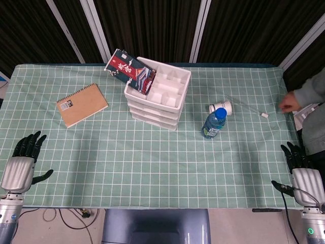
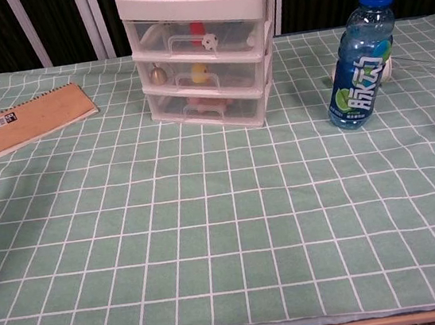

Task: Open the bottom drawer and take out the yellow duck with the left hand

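Observation:
The white drawer unit (image 1: 157,96) (image 2: 202,56) stands at the table's middle back, all three clear-fronted drawers shut. In the chest view a small yellow shape (image 2: 199,73), seemingly the duck, shows through the front of the middle drawer, with something pinkish (image 2: 206,105) behind the bottom drawer's front (image 2: 206,108). My left hand (image 1: 23,161) hovers above the front left edge of the table, fingers apart and holding nothing, far from the unit. My right hand (image 1: 301,170) hovers above the front right edge, also holding nothing. Neither hand appears in the chest view.
A brown spiral notebook (image 1: 82,104) (image 2: 35,118) lies left of the unit. A blue-capped clear bottle (image 1: 214,123) (image 2: 360,59) stands to its right, with a white jar (image 1: 221,107) on its side behind. A snack packet (image 1: 129,70) leans in the top tray. A person's hand (image 1: 290,102) reaches in at far right.

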